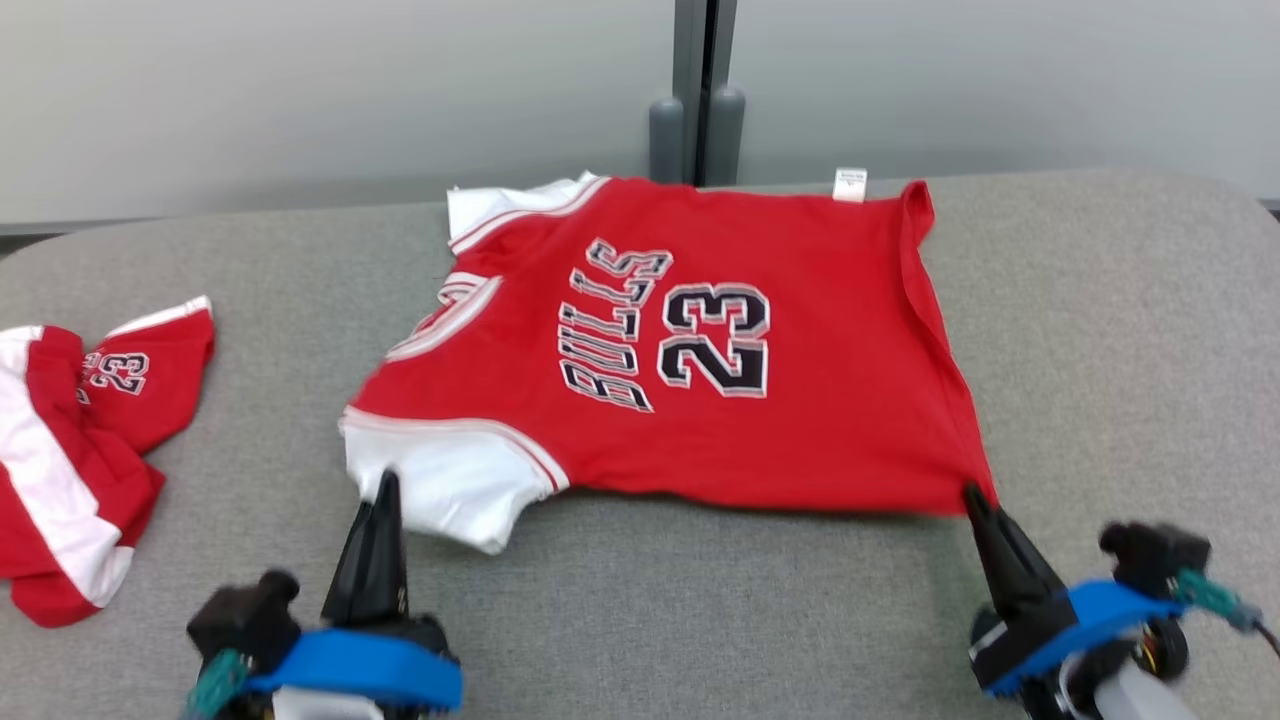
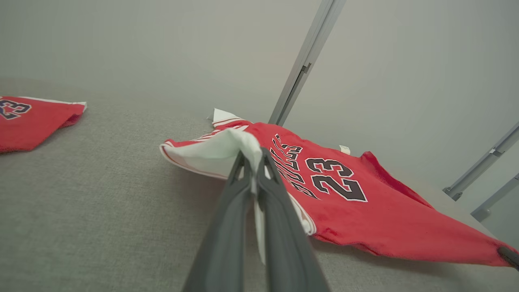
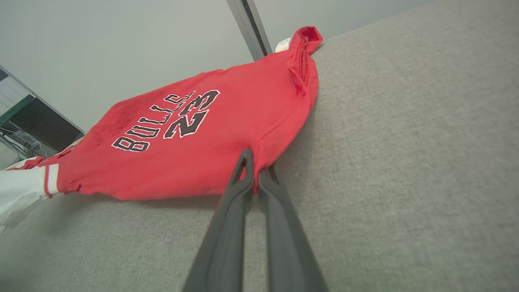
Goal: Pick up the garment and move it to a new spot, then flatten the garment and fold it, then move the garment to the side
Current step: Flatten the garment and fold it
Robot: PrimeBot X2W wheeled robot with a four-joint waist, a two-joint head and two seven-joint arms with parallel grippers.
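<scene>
Head view, left to right: a crumpled red and white garment (image 1: 70,470) printed with 23 lies at the far left edge of the grey fabric surface (image 1: 1120,330). It is well apart from the jersey (image 1: 800,420).

The left end effector (image 1: 386,485) enters from the lower left. Its 2 dark fingers are closed together on the white sleeve (image 1: 440,480) of the jersey.

The red jersey lies spread across the middle of the surface. It is turned sideways, with the neck toward the left and the hem toward the right. BULLS and 23, in black and white lettering, face up. A small white label (image 1: 850,184) sticks out at its far edge, near a grey post (image 1: 697,90) against the pale wall (image 1: 300,90).

The right end effector (image 1: 975,495) comes in from the lower right, fingers pinched shut on the near right hem corner.

Left wrist view shows white sleeve cloth caught between the closed fingers. Right wrist view shows the red hem corner clamped between the fingers, with the cloth drawn to a point there.
</scene>
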